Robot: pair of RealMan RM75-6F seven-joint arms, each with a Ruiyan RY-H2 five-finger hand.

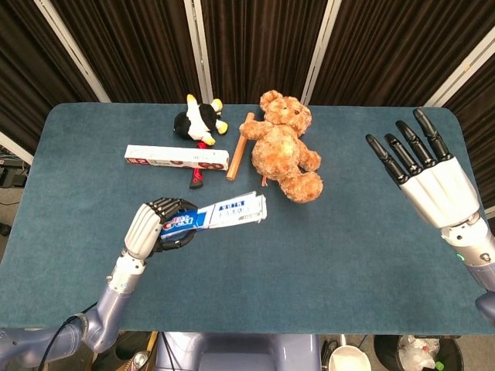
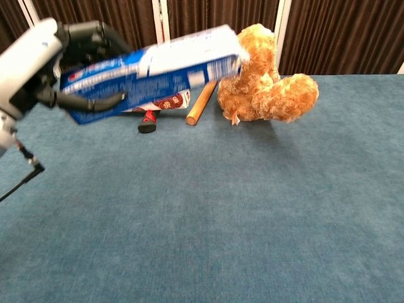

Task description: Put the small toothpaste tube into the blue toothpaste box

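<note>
My left hand grips the blue toothpaste box by its near end. The box is held above the table and points to the right, its far end open toward the teddy bear. My right hand hovers at the right side of the table, open with fingers spread and holding nothing; the chest view does not show it. No small toothpaste tube shows in either view.
On the blue table lie a long white box with red print, a black-and-white plush toy, and a wooden stick next to the teddy bear.
</note>
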